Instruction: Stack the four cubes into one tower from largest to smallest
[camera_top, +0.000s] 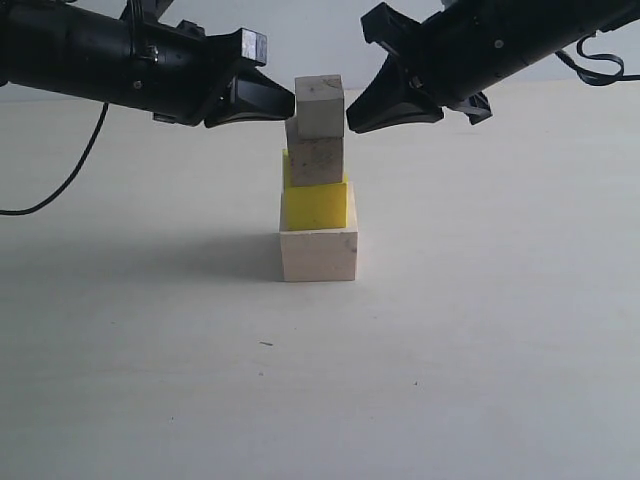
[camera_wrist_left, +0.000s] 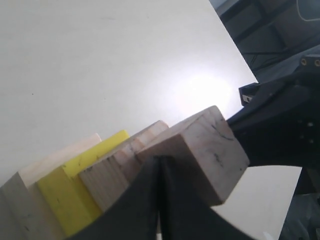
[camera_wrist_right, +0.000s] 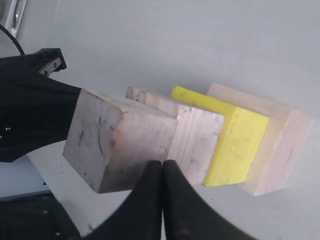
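Wood, plain and pale, makes up three of the four cubes; the fourth is bright yellow. All four stand as one tower (camera_top: 318, 178) in the middle of the bench (camera_top: 480, 340): the large wood cube (camera_top: 319, 256) at the bottom, the yellow cube (camera_top: 316, 206) on it, the speckled wood cube (camera_top: 316, 160) next, and the small wood cube (camera_top: 320, 104) on top. The layers are not flush; the yellow one sits a little left on its base.

Such blocks are probably light, stiff and hard, with flat faces that slide easily on each other, so a sideways nudge could shift or topple the column. The safest hold is on two opposite flat faces, square and near mid-height.

Two hands are present. The left hand (camera_top: 284, 100) has its fingers pressed together and holds nothing, its tip against the small cube's left face. The right hand (camera_top: 356, 118) is likewise closed and empty, with its tip at the right face.
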